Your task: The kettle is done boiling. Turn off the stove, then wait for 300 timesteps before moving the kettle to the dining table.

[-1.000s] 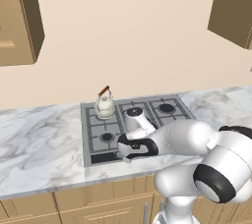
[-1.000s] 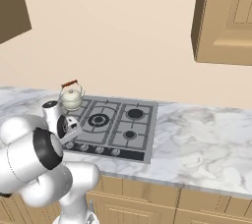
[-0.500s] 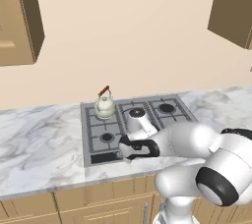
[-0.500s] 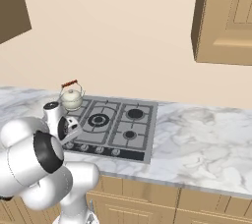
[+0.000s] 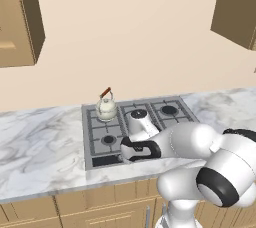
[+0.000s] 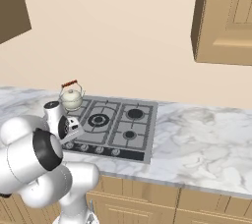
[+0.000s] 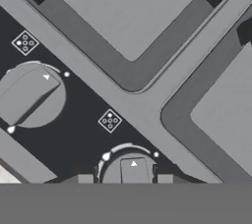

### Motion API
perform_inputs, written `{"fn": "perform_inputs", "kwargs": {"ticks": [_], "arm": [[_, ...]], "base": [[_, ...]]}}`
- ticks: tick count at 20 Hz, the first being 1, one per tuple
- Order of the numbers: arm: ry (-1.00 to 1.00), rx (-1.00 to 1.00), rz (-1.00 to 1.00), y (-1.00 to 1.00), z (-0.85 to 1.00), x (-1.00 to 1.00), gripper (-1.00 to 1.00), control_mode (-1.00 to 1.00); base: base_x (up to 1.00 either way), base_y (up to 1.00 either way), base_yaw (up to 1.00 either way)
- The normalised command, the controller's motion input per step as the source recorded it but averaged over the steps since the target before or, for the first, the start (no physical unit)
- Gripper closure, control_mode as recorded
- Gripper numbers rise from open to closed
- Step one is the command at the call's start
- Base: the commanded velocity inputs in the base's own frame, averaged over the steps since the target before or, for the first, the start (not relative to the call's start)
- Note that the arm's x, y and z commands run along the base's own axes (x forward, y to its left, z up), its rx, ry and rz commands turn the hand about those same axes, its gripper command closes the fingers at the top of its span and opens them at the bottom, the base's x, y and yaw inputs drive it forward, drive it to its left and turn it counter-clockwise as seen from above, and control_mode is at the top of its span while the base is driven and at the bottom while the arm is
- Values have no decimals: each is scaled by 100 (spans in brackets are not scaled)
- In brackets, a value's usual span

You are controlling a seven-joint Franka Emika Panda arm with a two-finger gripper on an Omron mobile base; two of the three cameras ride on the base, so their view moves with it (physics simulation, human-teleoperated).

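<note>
- The hand (image 7: 125, 179) is hovering low over the front strip of the stove (image 5: 150, 117), its fingertips (image 7: 84, 179) sitting on either side of a round knob (image 7: 132, 169), open around it.
- The kettle (image 5: 106, 108) is standing on the back-left burner, behind the hand and apart from it.
- A second knob (image 7: 30, 94) is lying farther along the strip.
- The hand is covering the knob in the left base view, and in the hand view the grey band is cutting off most of each fingertip.
- The marbled table (image 6: 206, 144) is carrying the stove.
</note>
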Motion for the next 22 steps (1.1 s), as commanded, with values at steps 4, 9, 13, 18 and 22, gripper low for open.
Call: {"fn": "perform_inputs", "kwargs": {"ticks": [4, 9, 13, 18, 22], "arm": [[1, 1, -28, -1, -8, 0, 100, -100], [0, 4, -28, -2, -7, -1, 100, -100], [0, 6, -28, -1, -7, -6, 100, -100], [0, 6, -28, -3, -8, -11, 100, -100], [0, 6, -27, -7, -9, -15, 100, -100]], "base": [[0, 0, 0], [0, 0, 0], [0, 0, 0], [0, 0, 0], [0, 0, 0]]}}
